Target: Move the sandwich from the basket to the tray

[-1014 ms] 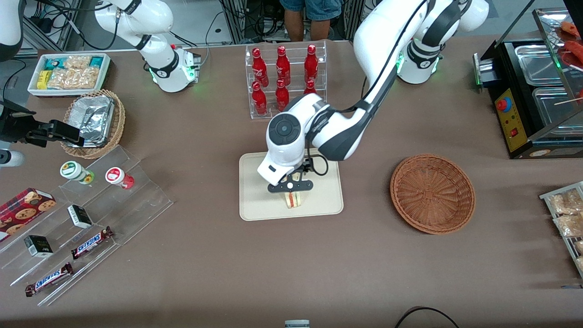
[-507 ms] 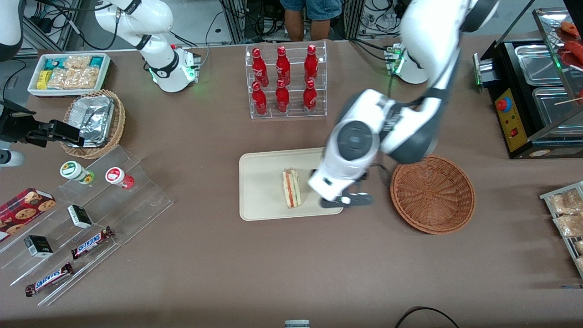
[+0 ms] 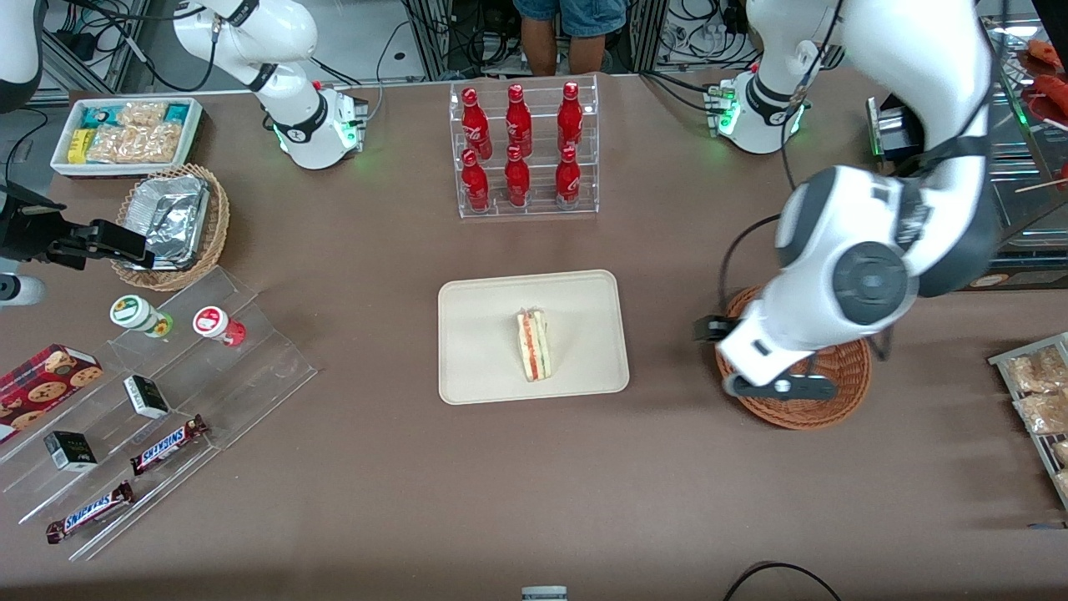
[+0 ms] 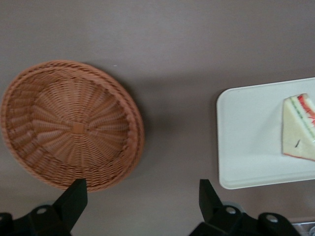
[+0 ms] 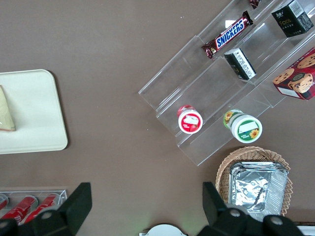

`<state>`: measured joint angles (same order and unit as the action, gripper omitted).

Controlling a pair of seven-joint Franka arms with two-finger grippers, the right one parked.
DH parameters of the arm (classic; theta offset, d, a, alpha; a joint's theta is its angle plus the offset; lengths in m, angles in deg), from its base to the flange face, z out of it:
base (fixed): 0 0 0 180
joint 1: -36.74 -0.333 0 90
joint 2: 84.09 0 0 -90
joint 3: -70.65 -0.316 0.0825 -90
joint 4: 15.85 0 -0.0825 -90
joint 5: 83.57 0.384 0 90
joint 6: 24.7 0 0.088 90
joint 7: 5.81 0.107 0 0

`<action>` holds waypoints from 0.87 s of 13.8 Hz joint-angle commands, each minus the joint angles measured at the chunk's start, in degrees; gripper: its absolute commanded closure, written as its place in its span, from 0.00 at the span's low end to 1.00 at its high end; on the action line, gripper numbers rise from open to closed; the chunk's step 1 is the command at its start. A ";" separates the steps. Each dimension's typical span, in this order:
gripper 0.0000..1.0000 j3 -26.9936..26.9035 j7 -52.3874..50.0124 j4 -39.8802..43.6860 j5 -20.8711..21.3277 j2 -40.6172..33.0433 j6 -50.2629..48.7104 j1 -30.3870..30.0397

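The sandwich (image 3: 532,344) (image 4: 295,130), a white-bread wedge with orange and green layers, lies on the cream tray (image 3: 484,367) (image 4: 246,142) and nothing touches it. An edge of the sandwich (image 5: 6,115) on the tray (image 5: 29,113) also shows in the right wrist view. The reddish-brown wicker basket (image 3: 826,401) (image 4: 74,125) is empty and partly covered by my arm in the front view. My gripper (image 3: 776,386) (image 4: 140,196) hangs high over the bare table between basket and tray, close to the basket's rim. It is open and holds nothing.
A clear rack of red bottles (image 3: 524,150) stands farther from the front camera than the tray. Toward the parked arm's end are a stepped acrylic shelf with snacks (image 3: 167,384), a tan basket with foil (image 3: 171,221) and a white snack bin (image 3: 125,133). A black appliance (image 3: 976,184) stands at the working arm's end.
A second ago my gripper was well above the sandwich on the tray. It has risen further and swung to the basket, leaving the sandwich lying on the tray.
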<state>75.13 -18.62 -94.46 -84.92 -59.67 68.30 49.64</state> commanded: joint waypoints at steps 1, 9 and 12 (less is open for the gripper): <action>0.00 0.44 3.92 -3.56 -0.59 -4.54 -2.64 -4.01; 0.00 -0.17 4.20 -14.99 0.38 -19.13 -4.05 -9.02; 0.00 -0.52 4.28 -15.00 0.56 -20.89 -6.25 -9.29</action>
<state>74.61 -14.84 -107.43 -84.81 -78.11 62.75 40.68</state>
